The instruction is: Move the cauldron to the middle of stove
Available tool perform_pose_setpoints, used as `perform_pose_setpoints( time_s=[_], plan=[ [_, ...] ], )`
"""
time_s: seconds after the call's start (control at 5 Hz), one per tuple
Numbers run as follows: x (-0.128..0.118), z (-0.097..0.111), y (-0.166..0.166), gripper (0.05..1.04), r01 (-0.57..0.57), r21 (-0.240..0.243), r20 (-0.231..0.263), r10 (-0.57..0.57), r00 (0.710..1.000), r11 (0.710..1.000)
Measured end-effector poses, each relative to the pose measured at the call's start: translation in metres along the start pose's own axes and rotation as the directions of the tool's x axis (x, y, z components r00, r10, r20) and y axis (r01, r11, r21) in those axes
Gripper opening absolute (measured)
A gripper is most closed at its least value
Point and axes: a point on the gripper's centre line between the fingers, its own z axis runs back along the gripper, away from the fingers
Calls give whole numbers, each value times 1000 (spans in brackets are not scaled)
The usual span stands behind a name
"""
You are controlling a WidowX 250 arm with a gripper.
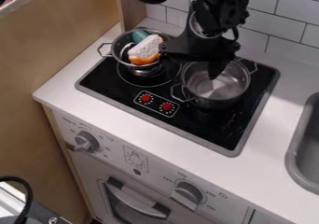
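While jaws hang over metal pot (229, 87) | opening, contact unclear

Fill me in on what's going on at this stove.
A robot arm hangs over the toy stove, its gripper reaching down above the metal pot on the right side. Whether it has hold of that pot, I can't tell. The pot isn't at the middle of the stove. A second pot, with toy food in it, sits at the back left.
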Motion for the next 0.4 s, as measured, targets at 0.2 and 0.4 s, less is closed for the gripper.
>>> perform_pose_setpoints(
  time_s=[0.2, 0.4],
  plan=[
    [7, 5, 13, 999, 41, 4, 22, -41, 999, 999],
    [13, -1, 23, 999, 63, -7, 39, -63, 997, 998]
  ],
)
